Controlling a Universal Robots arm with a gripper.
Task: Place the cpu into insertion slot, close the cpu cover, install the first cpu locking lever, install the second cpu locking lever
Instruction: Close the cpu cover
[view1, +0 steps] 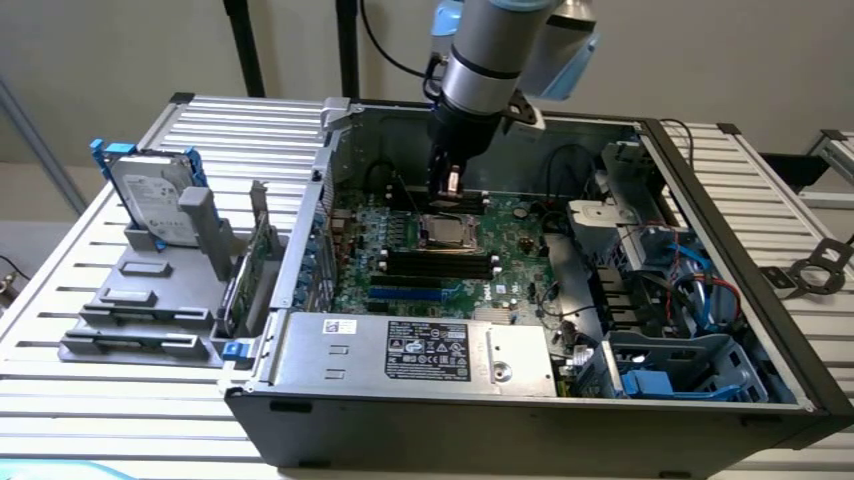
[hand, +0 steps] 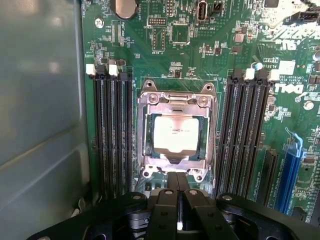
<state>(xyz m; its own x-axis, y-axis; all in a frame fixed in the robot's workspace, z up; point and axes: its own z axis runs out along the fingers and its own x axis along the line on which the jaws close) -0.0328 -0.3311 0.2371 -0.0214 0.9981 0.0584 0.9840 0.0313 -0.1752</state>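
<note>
A: Silver-grey metal faces up on the chip (hand: 176, 134). It lies flat in the socket (hand: 149, 146) on the green board (hand: 225, 55), edges square with the long black memory slots (hand: 112, 135) on either side.

B: And the cover (hand: 177, 96)?

A: Down over the chip, its window framing the metal top. The frame's long axis runs along the memory slots, one short end toward the gripper (hand: 176, 178), the other away from it. Whether the levers are latched, I cannot tell.

B: The gripper?

A: Fingers pressed together, pinching nothing I can see, tips just off the near end of the cover. In the exterior view the gripper (view1: 450, 190) stands upright at twelve o'clock of the socket, just above it.

B: What crowds it?

A: Inside the case (view1: 694, 170), the memory slots lie at six o'clock of the socket, with the power supply (view1: 414, 350) beyond them and a tangle of cables (view1: 694, 290) at four. A hard drive (view1: 150, 195) stands on the table (view1: 80, 420) at nine o'clock, outside the case.
</note>
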